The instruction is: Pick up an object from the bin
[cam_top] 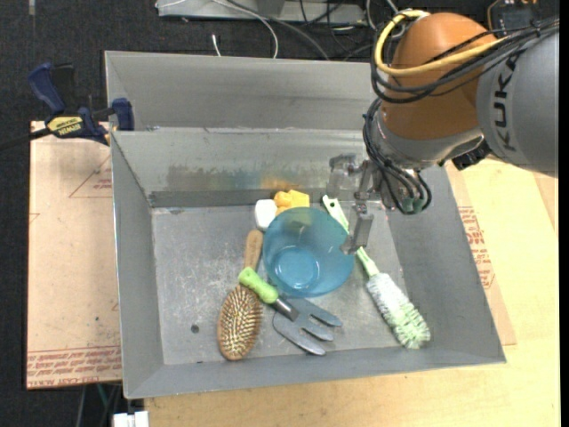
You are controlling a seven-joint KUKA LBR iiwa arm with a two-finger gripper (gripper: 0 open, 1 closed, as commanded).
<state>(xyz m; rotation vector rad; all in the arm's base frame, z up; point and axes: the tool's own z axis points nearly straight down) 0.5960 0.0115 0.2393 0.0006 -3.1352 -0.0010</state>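
Grey bin, your claw hangs just right of the bowl over the brush handle, probably because that sticks out clear; can't tell if it's spread.

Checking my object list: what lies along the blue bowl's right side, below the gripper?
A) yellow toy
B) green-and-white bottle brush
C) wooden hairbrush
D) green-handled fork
B: the green-and-white bottle brush lies right of the blue bowl, its green handle passing under the gripper.
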